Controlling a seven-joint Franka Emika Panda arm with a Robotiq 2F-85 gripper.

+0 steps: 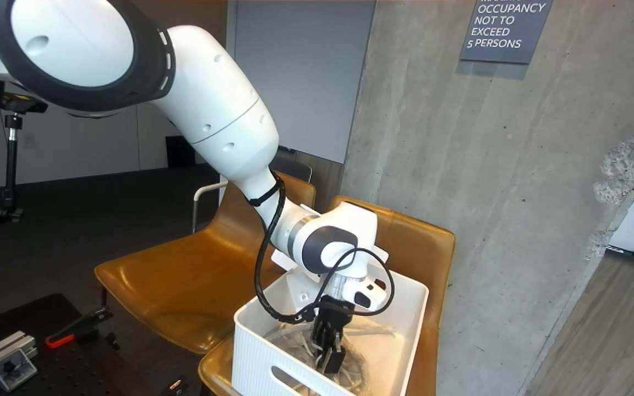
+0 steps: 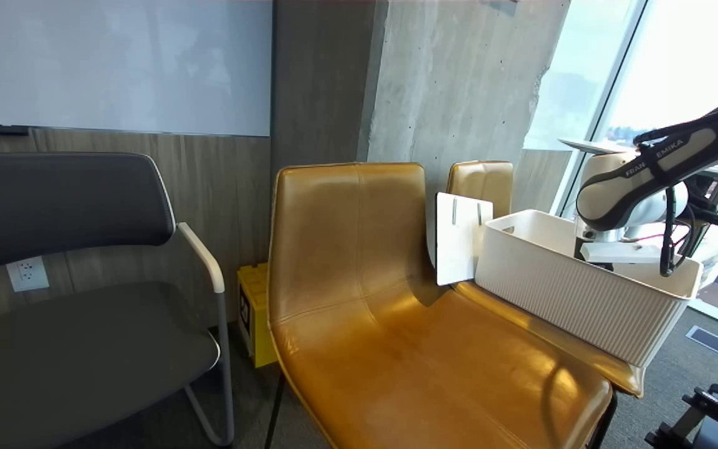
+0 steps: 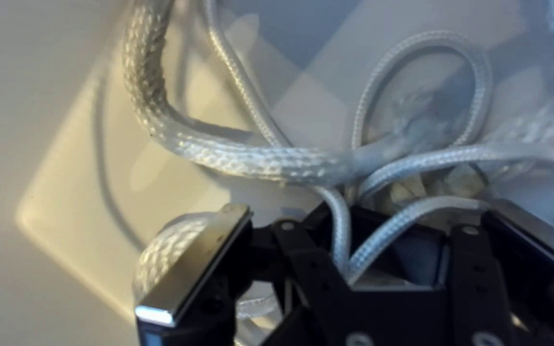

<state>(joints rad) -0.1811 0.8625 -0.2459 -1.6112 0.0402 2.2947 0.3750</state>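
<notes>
Black gripper [image 3: 366, 216] hogs the wrist view's lower right, jaws pressed together, can't tell if they're pinching white braided rope [image 3: 258, 161]. Rope's in the bin [image 1: 253, 357], bottom centre in an exterior view.

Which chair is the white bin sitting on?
The tan chair nearest the concrete wall: it bears the bin, unlike the other tan chair and the dark chair.
</notes>
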